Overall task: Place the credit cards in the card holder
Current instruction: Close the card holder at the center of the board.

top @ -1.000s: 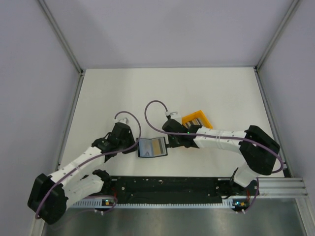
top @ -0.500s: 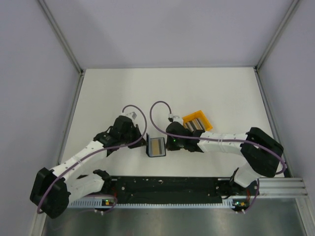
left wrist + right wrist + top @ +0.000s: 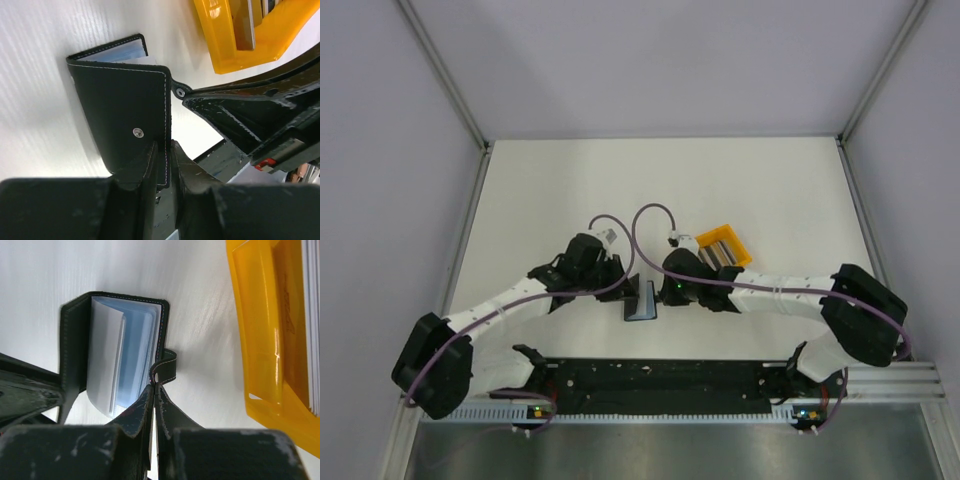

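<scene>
The black card holder (image 3: 642,300) lies on the table, folded almost shut, between both grippers. My left gripper (image 3: 623,284) is opening around one cover's edge. In the left wrist view (image 3: 164,150) its fingers open around the stitched cover (image 3: 120,105) just right of the snap stud. My right gripper (image 3: 660,291) is shut on the other cover by the strap (image 3: 154,390). The holder's pale bluish sleeves (image 3: 125,350) gape slightly. The credit cards (image 3: 718,246) stand edge-on in the orange bin (image 3: 742,256), behind my right gripper.
The orange bin (image 3: 260,340) lies close to the right of the holder, its cards (image 3: 312,315) at the frame edge. It also shows in the left wrist view (image 3: 225,50). Metal rails border the white table on both sides.
The holder lay open and flat a second ago; now it is folded nearly shut. My left gripper has swung right toward my right gripper, carrying its cover over.
</scene>
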`<act>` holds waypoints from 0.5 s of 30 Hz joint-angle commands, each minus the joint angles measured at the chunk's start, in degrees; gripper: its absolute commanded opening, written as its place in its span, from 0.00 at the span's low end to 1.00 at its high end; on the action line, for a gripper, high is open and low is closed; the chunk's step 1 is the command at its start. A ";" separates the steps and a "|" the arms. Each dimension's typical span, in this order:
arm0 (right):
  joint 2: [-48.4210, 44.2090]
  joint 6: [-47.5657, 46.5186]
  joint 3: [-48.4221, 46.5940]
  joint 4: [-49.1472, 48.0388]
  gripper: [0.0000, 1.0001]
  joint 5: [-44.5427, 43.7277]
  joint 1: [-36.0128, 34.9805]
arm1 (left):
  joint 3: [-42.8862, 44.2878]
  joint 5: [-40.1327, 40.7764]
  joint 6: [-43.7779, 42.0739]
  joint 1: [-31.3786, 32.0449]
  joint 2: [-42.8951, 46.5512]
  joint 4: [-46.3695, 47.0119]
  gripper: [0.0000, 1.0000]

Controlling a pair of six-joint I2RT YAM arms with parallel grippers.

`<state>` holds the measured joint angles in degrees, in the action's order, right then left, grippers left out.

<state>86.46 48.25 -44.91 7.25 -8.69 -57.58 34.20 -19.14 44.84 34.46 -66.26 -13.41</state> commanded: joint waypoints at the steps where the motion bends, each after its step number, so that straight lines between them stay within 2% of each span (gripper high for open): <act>1: -3.40 0.44 0.08 0.66 0.00 -3.00 0.28 | 1.31 -2.57 0.69 1.66 -2.90 5.23 0.22; 5: -2.96 0.62 -0.01 0.58 0.00 -2.56 0.19 | 2.01 -2.57 0.77 2.98 -4.75 6.20 0.38; 7: -2.96 0.97 0.08 0.58 0.00 -2.47 0.19 | 1.67 -3.27 1.04 3.07 -5.89 7.60 0.43; 15: -3.57 1.58 0.61 1.19 0.00 -3.35 0.10 | 1.31 -1.35 0.78 3.60 -6.87 7.00 0.45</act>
<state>85.08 48.84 -44.51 8.43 -10.39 -57.58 34.24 -21.58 45.95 37.78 -74.15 -8.05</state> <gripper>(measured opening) 0.005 0.460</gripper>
